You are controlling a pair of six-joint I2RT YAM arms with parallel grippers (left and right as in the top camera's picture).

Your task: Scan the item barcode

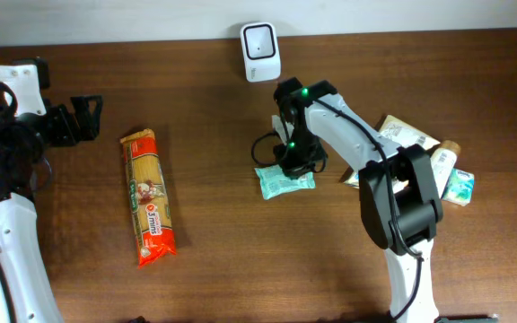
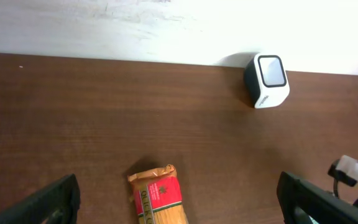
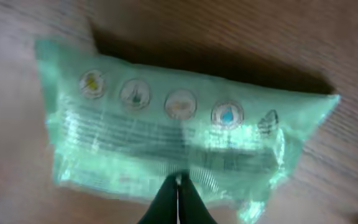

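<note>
We have the right pincer (image 1: pixel 287 167) down on the green pack (image 1: pixel 285 182). The pack lies flat on the worktop (image 1: pixel 232 269) about mid-way across, nearer to us than the white scanner (image 1: pixel 260 51) at the far edge. In the wrist view the pincer's fingers are pressed tight together, with their tips at the pack's near edge. We cannot tell whether a fold of film is caught between them or nothing at all. The left pincer (image 1: pixel 88 117) hangs wide open and empty at the far left, with the spaghetti packet (image 1: pixel 148 199) lying to its right.

Our main worry is the grip. If only a sliver of slick film is pinched, we think the pack could slide out on the lift or tear at the seam. If nothing is caught, the arm would rise empty. The pack looks soft, so hung from one edge it may droop and fold its print away from the scanner window. The face turned up is too blurred for us to find a barcode, so we could show the wrong side. Carried too low, the pack might knock the scanner askew.
</note>
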